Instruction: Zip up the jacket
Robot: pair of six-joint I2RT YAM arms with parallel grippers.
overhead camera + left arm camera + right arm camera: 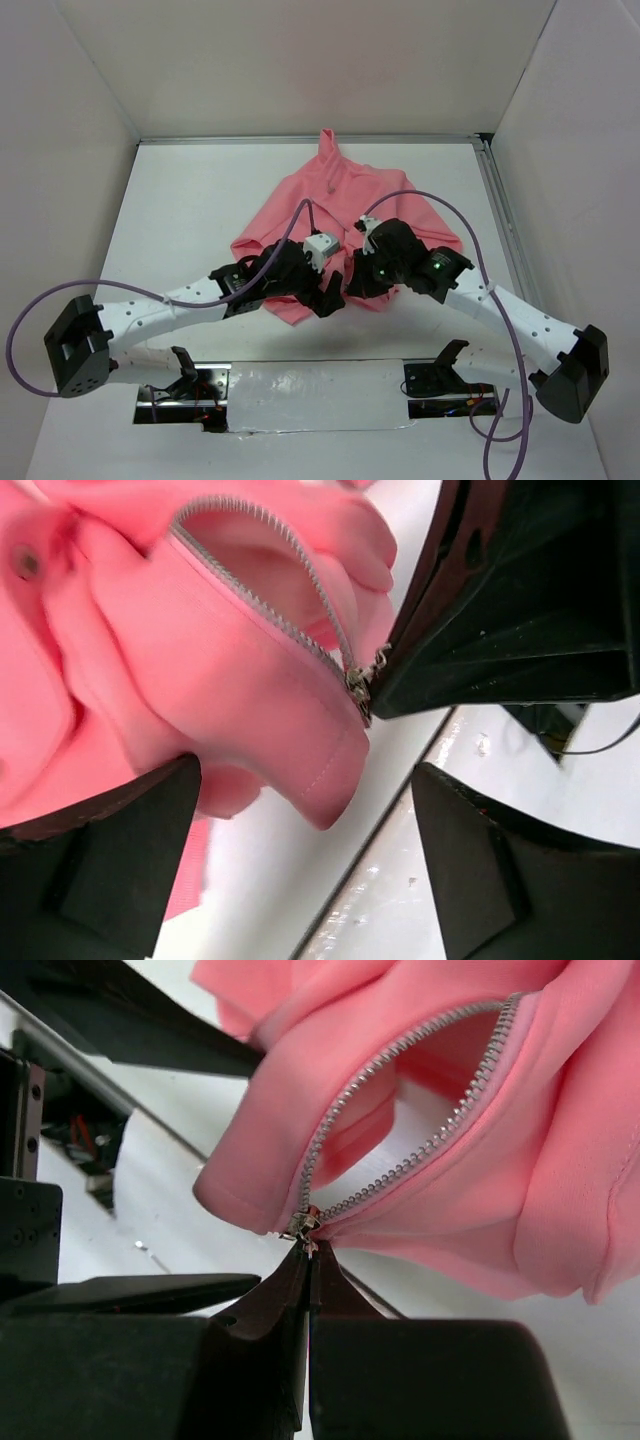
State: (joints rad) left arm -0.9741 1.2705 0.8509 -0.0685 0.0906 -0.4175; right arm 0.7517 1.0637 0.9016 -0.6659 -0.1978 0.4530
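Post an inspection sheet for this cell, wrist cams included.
Surface: white table, bare around the garment.
Job's things: pink jacket spread on the table; zipper open, zipper pull at the bottom hem.
Clutter: nothing seen.
Grippers: right pincer shut on the zipper pull; left pincer open, hem corner between its fingers.
Cables: purple cables, one per arm, arching over the jacket.
Surroundings: white walls on three sides.

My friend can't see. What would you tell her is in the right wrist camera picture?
The right gripper, dark and two-fingered, pinches the small metal zipper slider at the bottom of a soft salmon-pink fabric jacket. Above it the silver zipper teeth gape open.
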